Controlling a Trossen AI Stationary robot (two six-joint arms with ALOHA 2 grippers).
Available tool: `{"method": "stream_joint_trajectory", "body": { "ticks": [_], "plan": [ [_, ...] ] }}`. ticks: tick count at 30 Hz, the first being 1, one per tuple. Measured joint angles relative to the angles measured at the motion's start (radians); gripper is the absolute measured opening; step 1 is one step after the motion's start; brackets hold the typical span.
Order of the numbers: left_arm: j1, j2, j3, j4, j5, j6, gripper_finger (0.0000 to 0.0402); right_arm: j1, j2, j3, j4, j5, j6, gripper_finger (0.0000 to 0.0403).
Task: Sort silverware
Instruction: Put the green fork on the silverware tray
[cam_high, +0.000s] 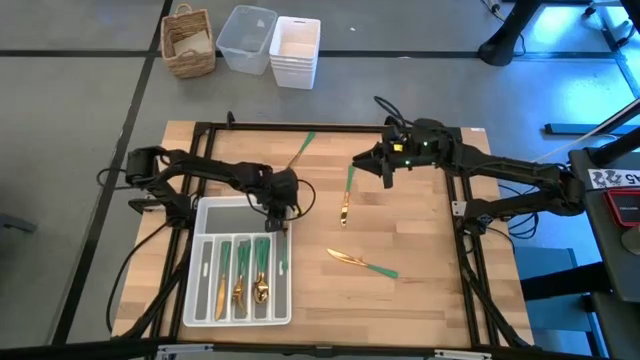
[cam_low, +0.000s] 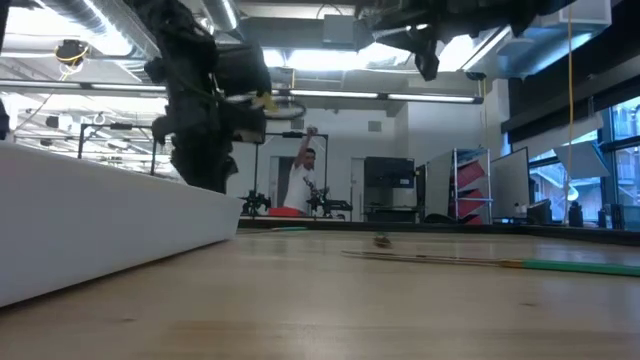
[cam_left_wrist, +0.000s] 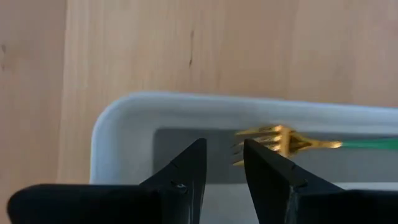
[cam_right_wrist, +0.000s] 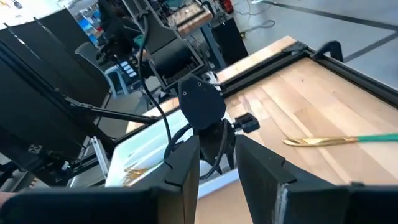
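Figure: sorting, with the left arm over the tray.

My left pincer (cam_left_wrist: 219, 163) hangs over the tray's 12 o'clock end. Its jaws stand apart and grip nothing. Just beyond the tips a fork (cam_left_wrist: 280, 142) lies in the tray (cam_left_wrist: 118, 118), tines toward the end wall. My right pincer (cam_high: 387, 172) hovers at about 1 o'clock on the table, jaws parted and empty, above the green end of a loose piece.

Silverware: gold heads, slim green handles. Several pieces already lie lengthwise in the tray's slots (cam_high: 238, 285), gold ends toward 6 o'clock in the high view. Three are unsorted. One (cam_high: 345, 196) lies at the table's centre, below my right pincer. A knife (cam_high: 361, 262) lies at about 4 o'clock. A third (cam_high: 302, 148) rests near the 12 o'clock edge.

Risks, as I judge them. The left fingers hang close to the tray wall, so a careless sideways lift could clip it and shove the tray. The handles are thin and lie flat on the wood. A descent off the handle's line would close on nothing or flick the piece away. Both arms working near the centre could also collide.
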Motion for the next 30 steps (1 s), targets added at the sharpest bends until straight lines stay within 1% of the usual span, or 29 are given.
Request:
{"method": "stream_joint_trajectory", "body": {
  "ticks": [3,7,9,14,17,23,27,30],
  "plan": [
    [0.011,0.026,0.008,-0.019,0.014,0.0,0.01,0.0,0.0,0.0,-0.034,-0.005,-0.027,0.0105],
    [0.024,0.033,0.008,-0.022,0.122,-0.002,0.01,0.003,0.0,0.0,-0.086,-0.007,-0.052,0.0105],
    [0.024,0.032,0.008,-0.025,0.158,-0.016,0.01,0.003,0.0,0.0,-0.106,-0.007,-0.052,0.0105],
    [0.024,0.035,0.008,-0.041,0.193,-0.014,0.0097,0.003,0.0,0.0,-0.124,0.003,-0.082,0.0105],
    [0.023,0.037,0.008,-0.04,0.202,-0.012,0.0078,0.003,0.0,0.0,-0.124,0.008,-0.102,0.0105],
    [0.024,0.037,0.008,-0.041,0.205,-0.014,0.001,0.003,0.0,0.0,-0.124,0.021,-0.104,0.0105],
    [0.024,0.036,0.008,-0.04,0.213,-0.02,0.0007,0.003,0.0,0.0,-0.124,0.022,-0.105,0.0105],
    [0.024,0.031,0.009,-0.039,0.238,-0.047,0.0003,0.003,0.0,0.0,-0.124,0.022,-0.113,0.0105]
  ]
}}
